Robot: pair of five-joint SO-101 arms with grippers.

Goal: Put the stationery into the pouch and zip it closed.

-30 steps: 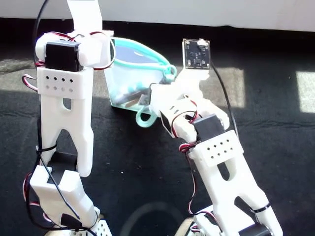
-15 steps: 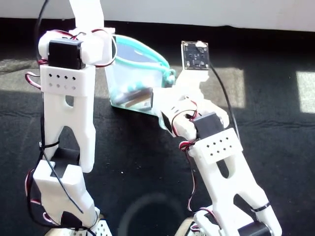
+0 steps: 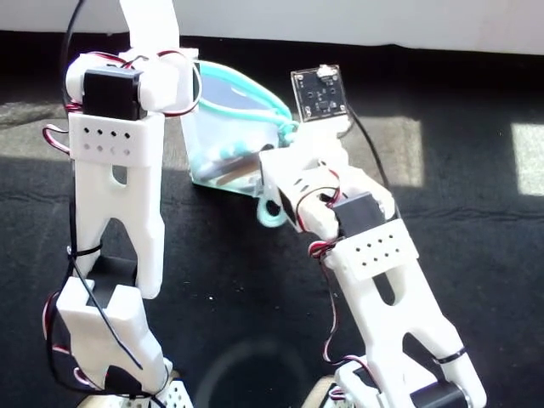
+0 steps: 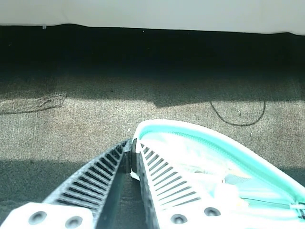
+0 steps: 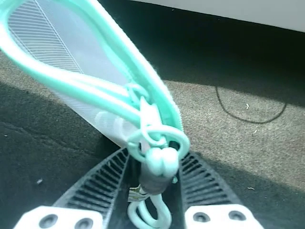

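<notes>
A: Since 0.5 s ago the right arm's camera board (image 3: pixel 319 92) has swung left and tilted. The teal loop (image 3: pixel 272 214) is back out from under that wrist. Left arm hasn't shifted.
B: Pouch?
A: Pouch (image 3: pixel 229 140) stands on the carpet (image 3: pixel 476 212), at the back, between the arms. Mouth is open, not zipped.
B: What do the views add?
A: High view gives the contents: stationery (image 3: pixel 225 166) seen through the clear wall. Wrist views give the grips. Left pincer (image 4: pixel 129 157) is clamped on the rim's end corner, with the pouch fanning out from its tips. Right pincer (image 5: pixel 155 183) is closed on the zipper pull (image 5: pixel 158 160) at the opposite end, with the pouch just past the tips.
</notes>
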